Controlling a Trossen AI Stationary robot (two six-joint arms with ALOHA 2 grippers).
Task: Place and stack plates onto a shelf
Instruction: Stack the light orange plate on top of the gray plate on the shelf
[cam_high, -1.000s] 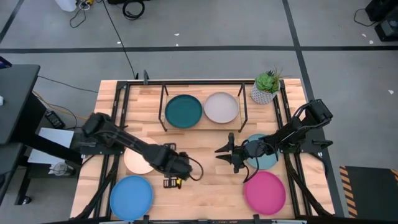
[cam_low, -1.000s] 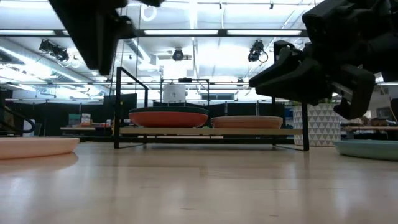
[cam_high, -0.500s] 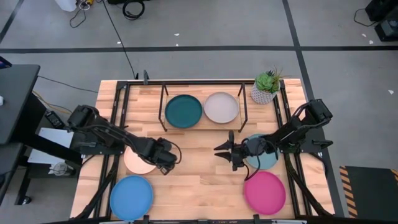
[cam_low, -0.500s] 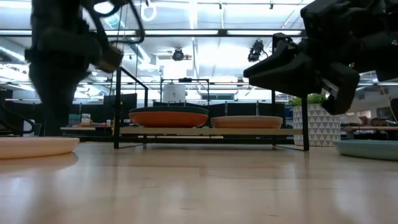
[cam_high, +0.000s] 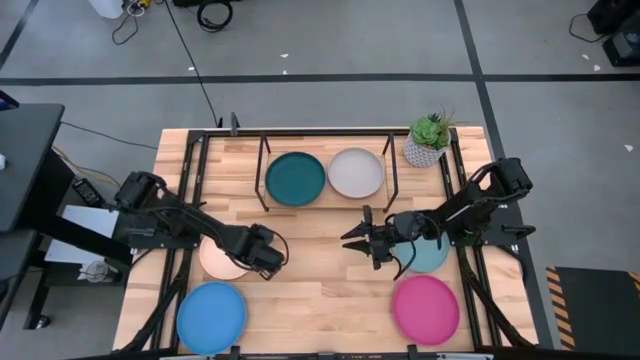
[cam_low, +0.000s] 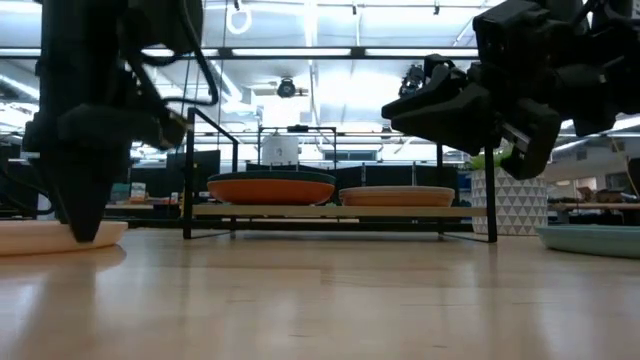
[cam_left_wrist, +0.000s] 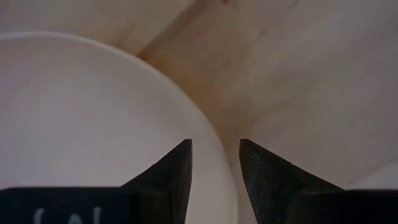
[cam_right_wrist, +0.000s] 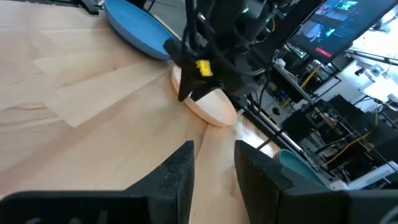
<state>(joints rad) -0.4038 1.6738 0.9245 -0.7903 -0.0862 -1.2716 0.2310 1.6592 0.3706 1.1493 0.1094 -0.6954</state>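
The peach plate (cam_high: 218, 260) lies flat on the table's left side, with a bright blue plate (cam_high: 211, 317) nearer the near edge. My left gripper (cam_left_wrist: 214, 169) is open and points down at the peach plate's right rim, low over it (cam_low: 85, 232). My right gripper (cam_high: 357, 240) is open and hangs in the air above the table's middle (cam_low: 440, 100), touching nothing. The shelf (cam_low: 330, 211) stands at the far edge. It carries a dark teal plate (cam_high: 296, 177) on an orange one (cam_low: 270, 188), and a cream plate (cam_high: 356, 172) on another. My left gripper comes from above, pointing down, astride the peach plate's right rim (cam_left_wrist: 219, 158). One finger (cam_left_wrist: 177, 174) is over the plate's inside and the other (cam_left_wrist: 264, 177) is outside, over the wood. Whether the fingers touch the rim I cannot tell. The plate lies flat on the table.
A pale teal plate (cam_high: 428, 258) and a magenta plate (cam_high: 425, 309) lie on the table's right side, under and beside the right arm. A small white pot with a green plant (cam_high: 428, 143) stands at the far right corner. Bare wood (cam_high: 320, 290) lies between the two grippers.
My left gripper has moved to the left and come down at the peach plate's right rim. My right gripper has drifted a little toward the far edge and the left. The plates have stayed where they were.
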